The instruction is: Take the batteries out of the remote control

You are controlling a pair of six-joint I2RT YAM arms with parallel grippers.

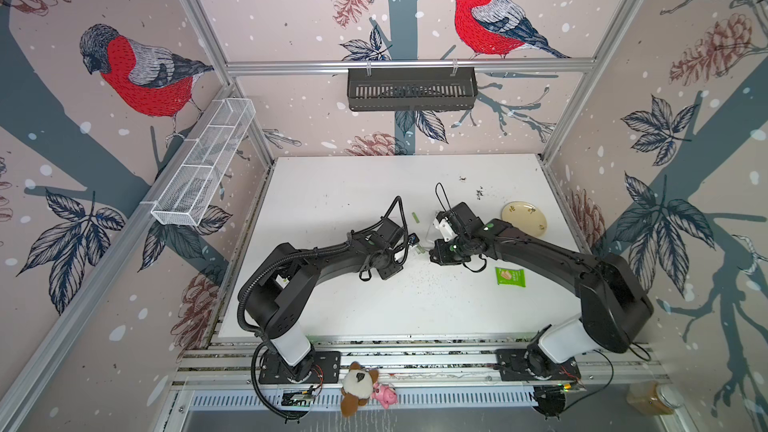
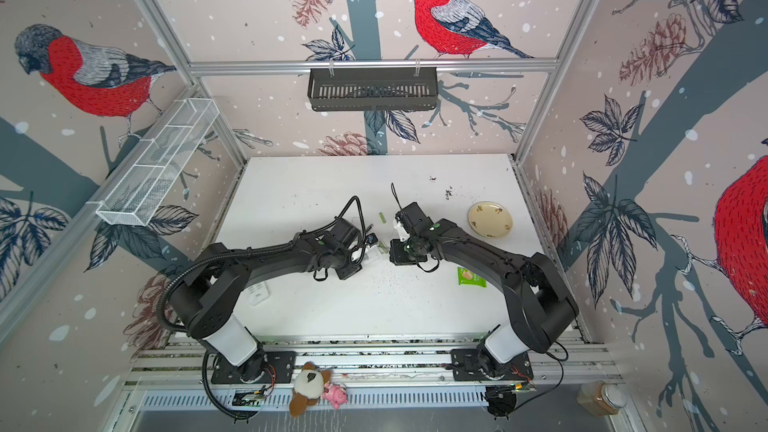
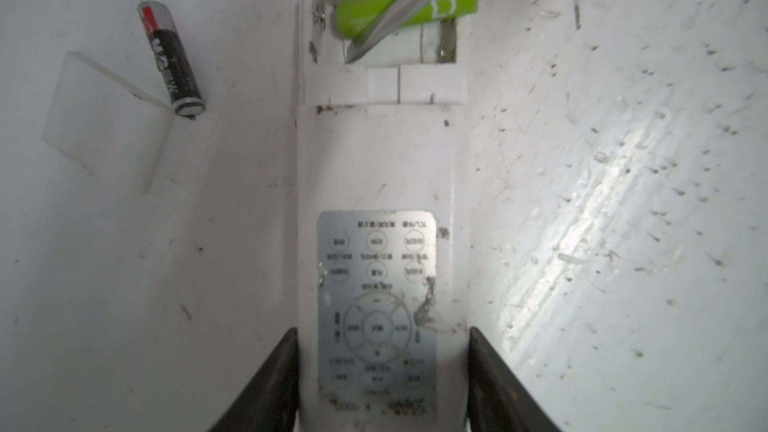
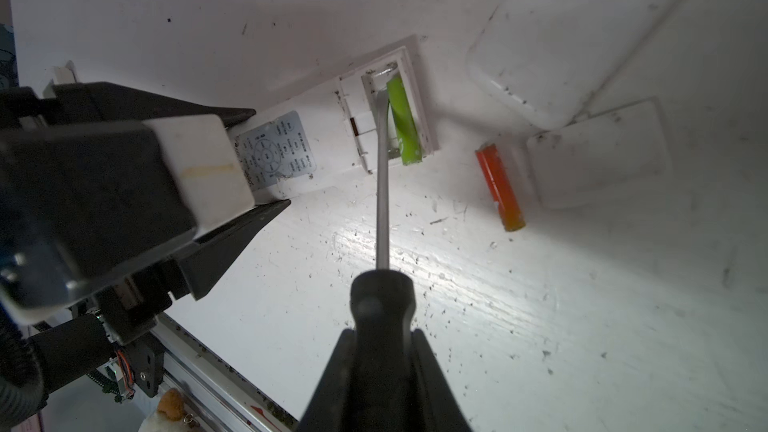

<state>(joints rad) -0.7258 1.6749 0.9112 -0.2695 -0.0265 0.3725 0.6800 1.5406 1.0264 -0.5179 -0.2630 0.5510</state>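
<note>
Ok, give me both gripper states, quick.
Left gripper: closed on the white remote control.
Right gripper: closed on the screwdriver handle, tip at the lime green battery.

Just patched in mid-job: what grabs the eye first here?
A lime green battery sits askew in the open remote, the screwdriver tip poking in beside it. The right end effector grips the screwdriver; the left end effector clamps the remote. An orange-red battery and a black battery lie loose nearby.
</note>
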